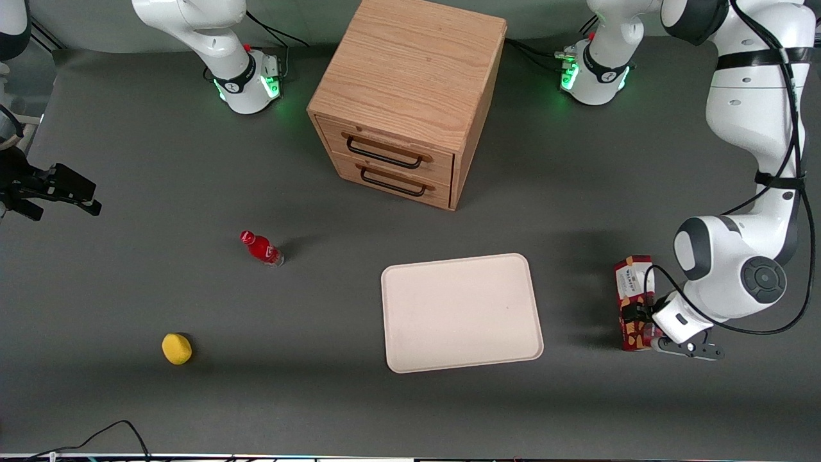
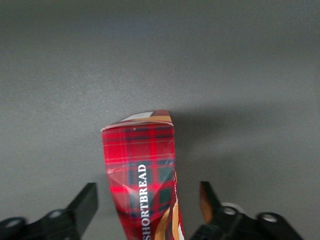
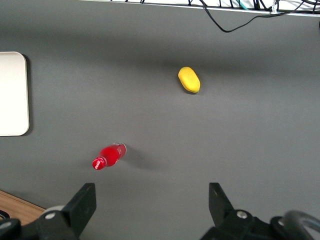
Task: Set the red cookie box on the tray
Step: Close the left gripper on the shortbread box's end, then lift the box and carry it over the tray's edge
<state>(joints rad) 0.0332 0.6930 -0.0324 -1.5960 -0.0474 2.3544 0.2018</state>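
While the big gray table (image 1: 192, 410) stretches wide under everything, the wooden drawer cabinet (image 1: 410, 96) is the biggest thing standing on it, with two drawers and two black handles on its front. In front of the cabinet, nearer the front camera, lies the tray (image 1: 462, 312), flat and cream-white with round corners and a low rim, with nothing on it. Next in size comes the red cookie box (image 1: 634, 301), which lies on the table toward the working arm's end, well apart from the tray and not on it. It is long and thin, with a white patch at the end farther from the front camera and cookie pictures at the nearer end. The gripper (image 1: 641, 316) sits right at the box, about halfway along it. From the left wrist view, the box (image 2: 142, 175) shows red plaid with the word SHORTBREAD, and it lies between the two black fingers (image 2: 82, 205). The fingers are spread wide, with a gap on each side of the box, so they are not squeezing it. Toward the parked arm's end stand a small red bottle (image 1: 261, 248) and, nearer the front camera, a small yellow lemon (image 1: 176, 348).
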